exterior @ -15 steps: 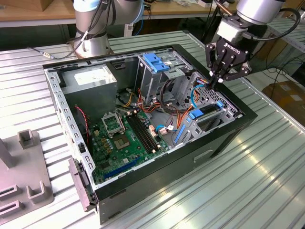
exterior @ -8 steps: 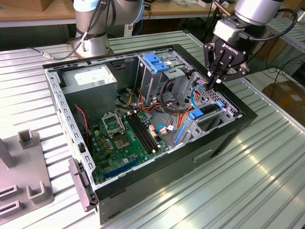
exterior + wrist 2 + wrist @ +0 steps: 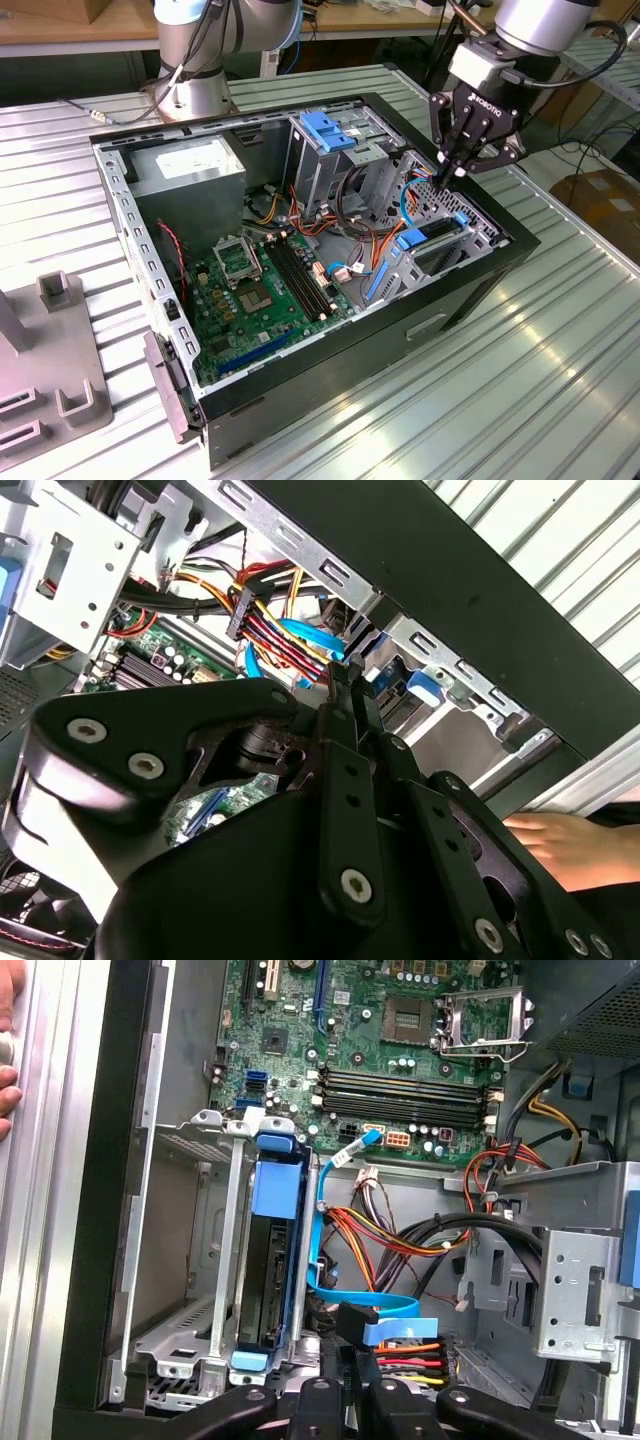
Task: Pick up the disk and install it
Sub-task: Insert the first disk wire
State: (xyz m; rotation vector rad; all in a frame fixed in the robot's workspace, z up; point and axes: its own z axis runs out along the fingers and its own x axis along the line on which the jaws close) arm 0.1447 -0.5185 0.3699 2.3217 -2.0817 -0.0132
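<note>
Blue cables [image 3: 385, 1325] crowd hand [image 3: 345, 1355] beside disk [image 3: 272, 1260].

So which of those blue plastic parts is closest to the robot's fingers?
The blue-railed disk standing in its bay, right under the fingers; the blue-topped cage sits farther back.

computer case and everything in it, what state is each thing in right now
computer case: side open, lying flat on the table
disk: seated on edge in the drive bay
gripper: closed on the flat blue cable, above the drive bay
drive bay: slot beside the disk empty
processor socket: bare
flat blue cable: end held in the gripper, by the disk
</note>
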